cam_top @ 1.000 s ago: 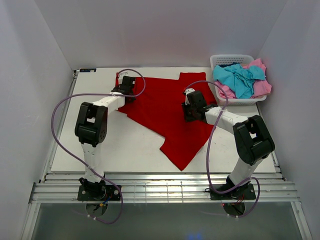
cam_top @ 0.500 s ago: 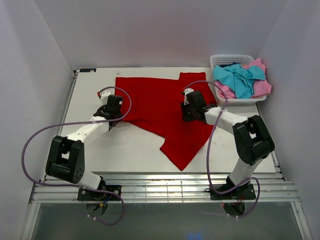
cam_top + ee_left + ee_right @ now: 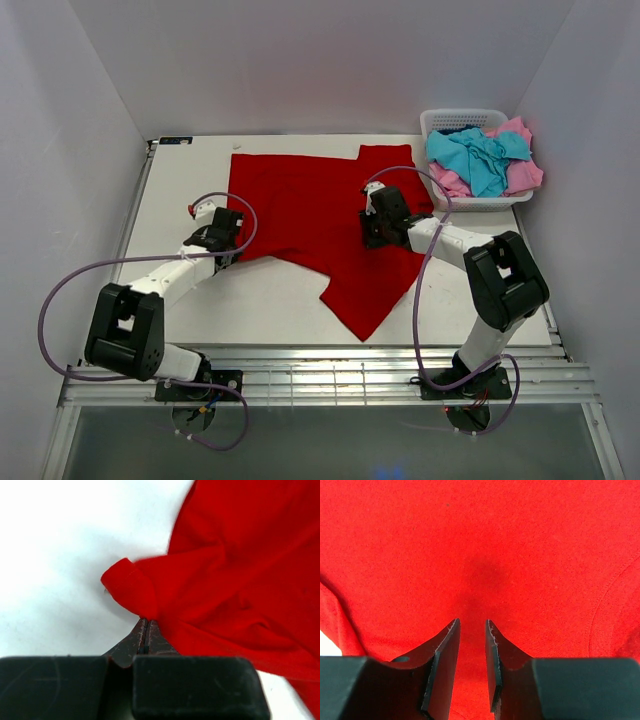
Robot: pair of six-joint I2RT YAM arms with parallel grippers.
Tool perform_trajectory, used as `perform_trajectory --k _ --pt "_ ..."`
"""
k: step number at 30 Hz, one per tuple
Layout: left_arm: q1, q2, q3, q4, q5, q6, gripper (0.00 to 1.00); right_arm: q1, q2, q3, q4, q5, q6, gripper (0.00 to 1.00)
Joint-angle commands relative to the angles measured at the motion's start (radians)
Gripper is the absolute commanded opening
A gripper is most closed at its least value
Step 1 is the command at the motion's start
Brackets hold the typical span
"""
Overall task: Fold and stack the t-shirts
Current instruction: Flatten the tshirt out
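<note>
The large red t-shirt [image 3: 310, 210] lies spread on the white table. My left gripper [image 3: 228, 243] is at the shirt's left edge. In the left wrist view its jaws [image 3: 146, 623] are shut on a bunched fold of the red t-shirt [image 3: 240, 580]. My right gripper [image 3: 368, 228] rests over the shirt's right part. In the right wrist view its jaws [image 3: 472, 625] stand a little apart above the flat red t-shirt [image 3: 480, 530], holding nothing. A turquoise-blue t-shirt [image 3: 480, 155] and a pink t-shirt [image 3: 525, 175] lie crumpled in the basket.
The white lattice basket [image 3: 450, 120] stands at the table's back right corner. White walls close in the table on the left, back and right. Purple cables loop from both arms. Bare table [image 3: 260, 300] shows in front of the shirt.
My left arm has swung from the shirt's back left corner toward the near left, pulling the shirt's left edge with it. The right gripper has barely moved.
</note>
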Motion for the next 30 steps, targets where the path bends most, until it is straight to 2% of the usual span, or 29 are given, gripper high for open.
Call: perform_trajectory --k 1,9,12,13,14,15,16,21,23,26,27,28,30 --pt "-0.003 -0.133 -0.05 -0.054 0.035 -0.037 0.0 0.006 -0.047 0.006 0.016 0.017 0.0 0.33" --pt "-0.019 -0.265 -0.129 -0.13 0.055 -0.103 0.02 0.008 -0.049 0.028 -0.004 0.018 0.001 0.33" --pt "-0.019 -0.273 -0.12 -0.143 0.032 -0.123 0.23 0.014 -0.061 0.031 -0.012 0.017 0.003 0.33" --pt "-0.019 -0.276 -0.116 -0.145 0.025 -0.127 0.35 0.017 -0.065 0.029 -0.015 0.017 0.003 0.33" --pt "-0.019 -0.288 -0.105 -0.15 0.006 -0.133 0.59 0.017 -0.076 0.029 -0.023 0.015 0.003 0.34" --pt "-0.019 -0.297 -0.099 -0.15 -0.005 -0.138 0.67 0.018 -0.081 0.031 -0.027 0.014 0.001 0.34" --pt "-0.019 -0.308 -0.093 -0.151 -0.015 -0.147 0.7 0.02 -0.087 0.029 -0.032 0.014 -0.005 0.35" --pt "-0.023 -0.423 -0.057 -0.133 -0.043 -0.172 0.71 0.024 -0.124 0.024 -0.069 0.017 -0.008 0.36" --pt "-0.022 -0.419 -0.047 -0.051 -0.048 -0.12 0.7 0.031 -0.142 0.018 -0.082 -0.012 0.003 0.36" --pt "-0.022 -0.304 -0.012 0.039 -0.061 -0.059 0.53 0.05 -0.179 -0.009 -0.105 -0.031 0.032 0.34" --pt "-0.022 -0.258 0.033 0.051 -0.065 -0.049 0.44 0.067 -0.19 -0.04 -0.109 -0.029 0.04 0.32" --pt "-0.022 -0.157 0.057 0.068 -0.066 -0.038 0.21 0.078 -0.214 -0.06 -0.112 -0.028 0.047 0.26" --pt "-0.019 -0.05 0.151 0.102 -0.055 -0.002 0.0 0.101 -0.237 -0.109 -0.118 -0.029 0.081 0.17"
